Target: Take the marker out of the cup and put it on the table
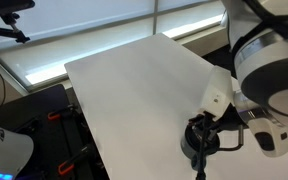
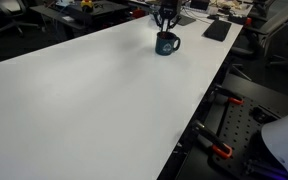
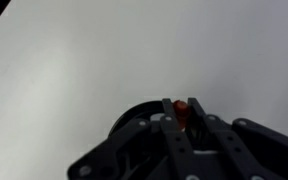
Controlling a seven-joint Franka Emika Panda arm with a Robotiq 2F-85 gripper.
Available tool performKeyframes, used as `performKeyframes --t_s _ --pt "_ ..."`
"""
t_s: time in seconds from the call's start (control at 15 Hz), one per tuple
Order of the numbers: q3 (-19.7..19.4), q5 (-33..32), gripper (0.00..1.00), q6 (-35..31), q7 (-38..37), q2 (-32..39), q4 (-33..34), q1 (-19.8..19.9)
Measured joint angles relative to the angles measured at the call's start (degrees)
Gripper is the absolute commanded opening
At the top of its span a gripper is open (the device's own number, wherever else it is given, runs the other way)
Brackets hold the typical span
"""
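Note:
The dark teal cup (image 2: 166,43) stands near the far end of the white table (image 2: 84,100). My gripper (image 2: 164,15) hangs straight above it. In the wrist view the gripper (image 3: 181,103) is shut on the tip of the orange-red marker (image 3: 181,108), with the cup's dark rim (image 3: 132,117) just behind and to the left. The marker's lower end is still inside the cup. In an exterior view the gripper (image 1: 202,132) is a dark mass over the middle of the table's width, and it partly hides the cup.
A black keyboard (image 2: 216,30) and desk clutter lie beyond the cup at the table's far end. Orange-and-black clamps (image 2: 219,150) sit along the table's side edge. Dark equipment (image 1: 44,125) stands beside the table.

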State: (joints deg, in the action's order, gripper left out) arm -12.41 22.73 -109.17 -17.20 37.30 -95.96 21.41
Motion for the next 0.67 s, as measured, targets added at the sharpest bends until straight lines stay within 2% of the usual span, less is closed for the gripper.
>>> performKeyframes --t_s 0.4,0.67 --pt "0.05 -0.90 0.05 5.16 0.02 -6.11 0.22 -2.27" --pt "0.68 -5.74 0.05 3.94 3.84 -11.42 -2.24 -6.27"
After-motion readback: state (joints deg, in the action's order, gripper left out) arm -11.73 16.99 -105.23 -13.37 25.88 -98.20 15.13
